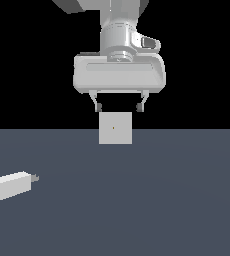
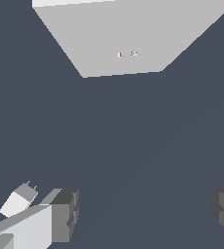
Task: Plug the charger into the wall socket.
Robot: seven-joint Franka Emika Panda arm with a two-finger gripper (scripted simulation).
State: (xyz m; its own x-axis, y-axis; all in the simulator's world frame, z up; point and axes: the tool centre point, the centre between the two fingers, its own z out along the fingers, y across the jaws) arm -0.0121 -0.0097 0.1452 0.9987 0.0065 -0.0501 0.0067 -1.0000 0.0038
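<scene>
The charger [image 1: 13, 185] is a small off-white block lying on the dark floor at the exterior view's left, its short grey prongs [image 1: 35, 177] pointing toward the exterior view's right. It also shows small in the wrist view [image 2: 17, 200]. The wall socket [image 1: 115, 128] is a flat pale grey square plate standing upright at the far middle, with a tiny yellowish dot at its centre; it shows in the wrist view [image 2: 128, 39] too. My gripper [image 1: 119, 107] hangs open and empty in the air above the floor, well apart from the charger.
The dark grey-blue floor [image 1: 162, 200] spreads across the lower half of the exterior view, with black background behind it. My two fingertips [image 2: 65, 214] show at the edge of the wrist view, wide apart.
</scene>
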